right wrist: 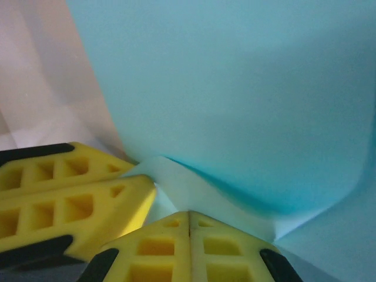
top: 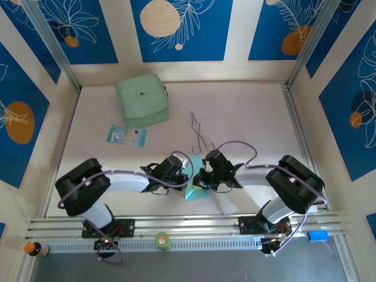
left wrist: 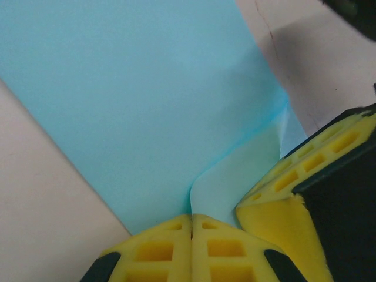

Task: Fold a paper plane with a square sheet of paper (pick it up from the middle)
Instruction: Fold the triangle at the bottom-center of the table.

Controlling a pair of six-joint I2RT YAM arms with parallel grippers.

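Note:
The square sheet of paper (top: 194,192) is thin and cyan, and it hangs bent between my two grippers near the front middle of the table. My left gripper (top: 189,171) is shut on it; in the left wrist view its yellow fingertips (left wrist: 191,226) pinch a raised edge of the sheet (left wrist: 135,106). My right gripper (top: 203,176) comes in from the other side, tip to tip with the left. In the right wrist view its pads (right wrist: 189,222) are shut on a pale fold of the sheet (right wrist: 235,94). Each wrist view shows the other gripper's yellow fingers close beside its own.
A mint-green case (top: 143,100) sits at the back left, with a small blue-and-white packet (top: 126,136) in front of it. Metal tongs (top: 200,134) lie just behind the grippers. Walls (top: 176,29) enclose the table on three sides, and a rail (top: 188,226) runs along the near edge.

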